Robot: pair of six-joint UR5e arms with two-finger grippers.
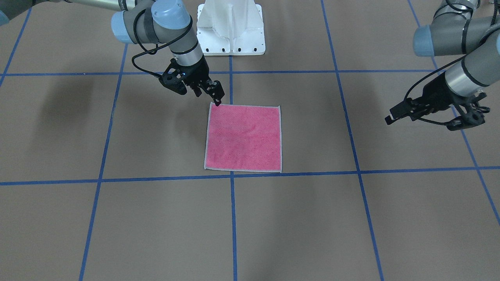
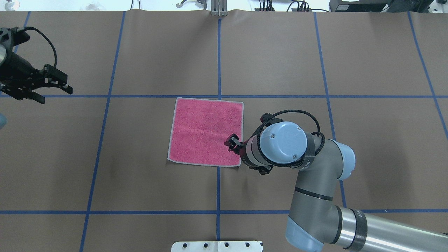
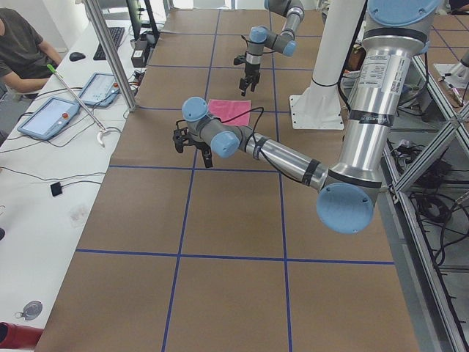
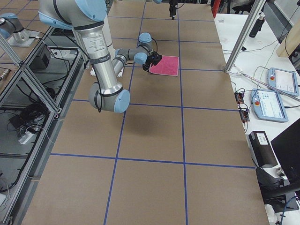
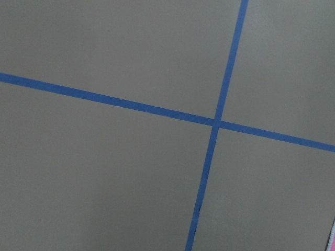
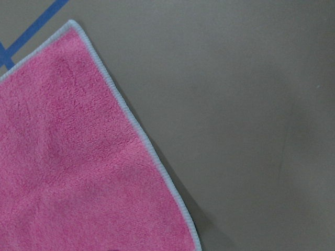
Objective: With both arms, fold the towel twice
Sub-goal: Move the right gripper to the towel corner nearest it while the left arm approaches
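The towel (image 1: pixel 244 138) (image 2: pixel 206 131) lies flat and unfolded, pink face up, with a light grey hem, in the middle of the brown table. My right gripper (image 1: pixel 207 97) hangs low over the towel's corner nearest the robot. It looks open: both fingertips hang above that corner, clear of the cloth. The right wrist view shows the towel (image 6: pixel 68 157) and its hem edge but no fingers. My left gripper (image 2: pixel 56 95) (image 1: pixel 420 121) hovers open and empty far out to the left, well apart from the towel.
Blue tape lines (image 5: pixel 214 123) divide the table into squares. The white pedestal base (image 1: pixel 230 27) stands just behind the towel. A side bench with tablets (image 3: pixel 47 117), a metal post (image 3: pixel 110 51) and a seated person (image 3: pixel 22 51) lies beyond the table's far edge.
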